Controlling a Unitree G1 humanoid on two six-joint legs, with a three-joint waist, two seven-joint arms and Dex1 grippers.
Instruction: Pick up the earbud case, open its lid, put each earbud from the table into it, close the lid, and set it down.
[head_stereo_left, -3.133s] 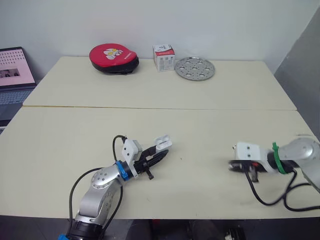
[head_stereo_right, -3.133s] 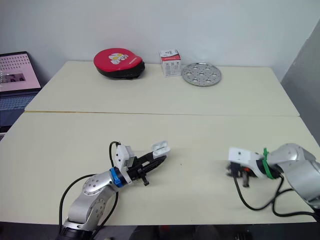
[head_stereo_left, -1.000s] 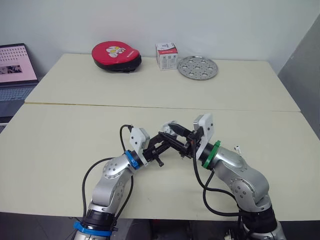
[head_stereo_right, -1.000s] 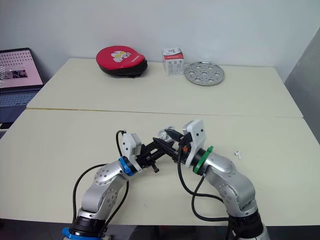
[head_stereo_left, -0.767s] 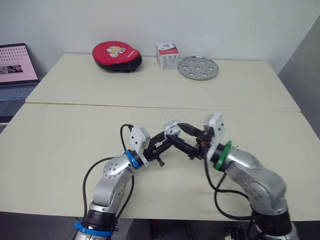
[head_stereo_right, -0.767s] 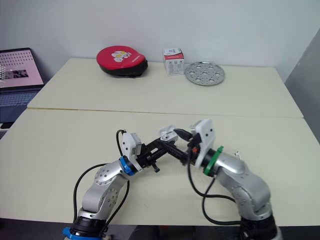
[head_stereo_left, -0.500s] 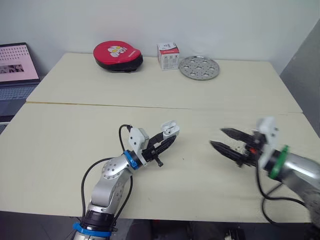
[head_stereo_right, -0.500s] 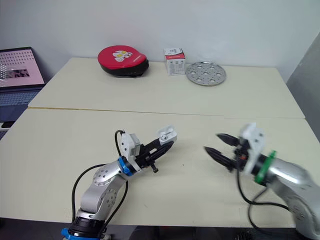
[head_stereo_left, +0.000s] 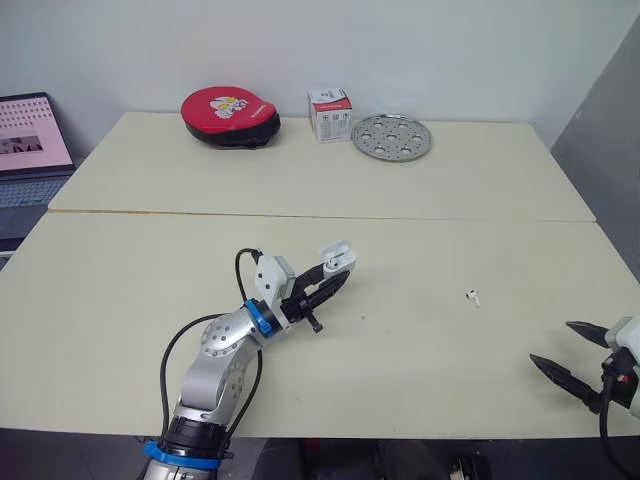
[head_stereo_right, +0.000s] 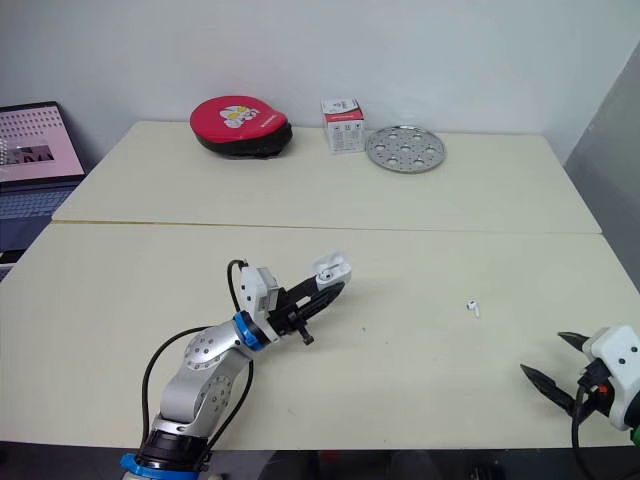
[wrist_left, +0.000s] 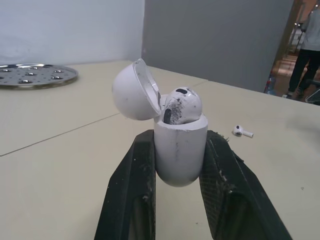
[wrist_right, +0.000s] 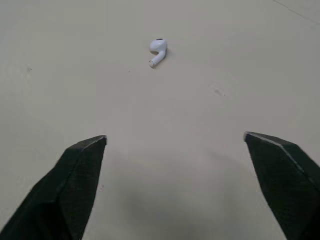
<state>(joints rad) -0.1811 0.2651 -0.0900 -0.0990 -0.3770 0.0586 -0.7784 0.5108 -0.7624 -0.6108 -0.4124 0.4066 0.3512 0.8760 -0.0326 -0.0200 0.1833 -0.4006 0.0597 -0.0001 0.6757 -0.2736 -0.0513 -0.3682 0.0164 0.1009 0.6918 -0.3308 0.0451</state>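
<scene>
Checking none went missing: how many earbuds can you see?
2. One small white earbud sits in the open white plastic case gripped by the left end effector; the other earbud lies loose on the cream table, right of it. The case's inside is partly hidden.

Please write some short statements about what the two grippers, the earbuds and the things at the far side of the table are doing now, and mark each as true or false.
1. The left gripper holds the case, and its lid is open. True.
2. One earbud sits in the case. True.
3. The right gripper holds the loose earbud. False: that gripper is open and empty, and the loose earbud lies on the table, apart from it.
4. The red pouch lies between the box and the metal plate. False: the box stands between the red pouch and the metal plate.
</scene>
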